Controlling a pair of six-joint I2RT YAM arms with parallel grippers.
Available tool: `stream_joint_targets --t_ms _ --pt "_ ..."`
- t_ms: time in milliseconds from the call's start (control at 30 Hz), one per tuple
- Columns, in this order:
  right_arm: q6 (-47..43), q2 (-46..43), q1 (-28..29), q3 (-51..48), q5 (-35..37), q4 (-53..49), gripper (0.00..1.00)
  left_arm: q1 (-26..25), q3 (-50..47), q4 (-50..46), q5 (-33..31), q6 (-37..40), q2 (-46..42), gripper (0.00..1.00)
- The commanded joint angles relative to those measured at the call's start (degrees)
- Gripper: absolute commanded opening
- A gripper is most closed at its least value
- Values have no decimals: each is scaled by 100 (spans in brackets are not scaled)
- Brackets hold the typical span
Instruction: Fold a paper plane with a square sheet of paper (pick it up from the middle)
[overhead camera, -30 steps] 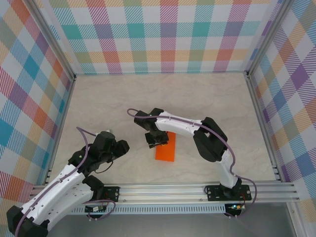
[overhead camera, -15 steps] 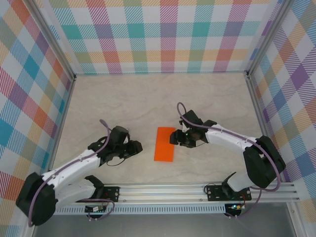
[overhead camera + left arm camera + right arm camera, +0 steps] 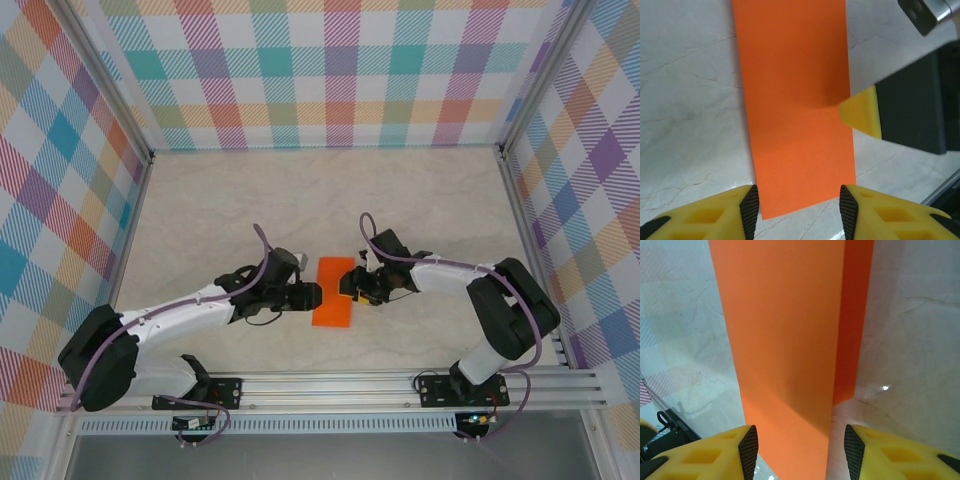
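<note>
**Two open grippers close on the folded sheet**

Top view: the square sheet of paper (image 3: 334,291), folded to a narrow strip, lies flat near mid-table between the left gripper (image 3: 308,296) and the right gripper (image 3: 352,287). I would keep both low and level.

Left wrist view: the jaws are released and flank the strip. The right gripper's yellow finger (image 3: 862,112) touches the strip's edge and crowds the space.

Right wrist view: the jaws are parted and hold nothing, over overlapping layers.

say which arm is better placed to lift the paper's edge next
Probably right: the right gripper is open with a fingertip at the orange paper's long edge. The left gripper, also open, sits just beside the opposite edge.
</note>
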Motion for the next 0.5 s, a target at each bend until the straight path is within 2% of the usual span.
stream_joint_targets --t_ms 0,100,200,467 --pt "47 73 -84 162 -222 229 51 -545 257 -554 -830 721 112 55" --pt "46 179 -149 171 -379 346 48 -1114 545 -830 -1579 1053 341 60" --pt "37 375 -206 286 -457 310 40 -1638 853 -982 -2051 1439 712 63" --pt "39 558 -267 445 -500 238 38 -2637 1732 -1702 -2975 2178 2104 70"
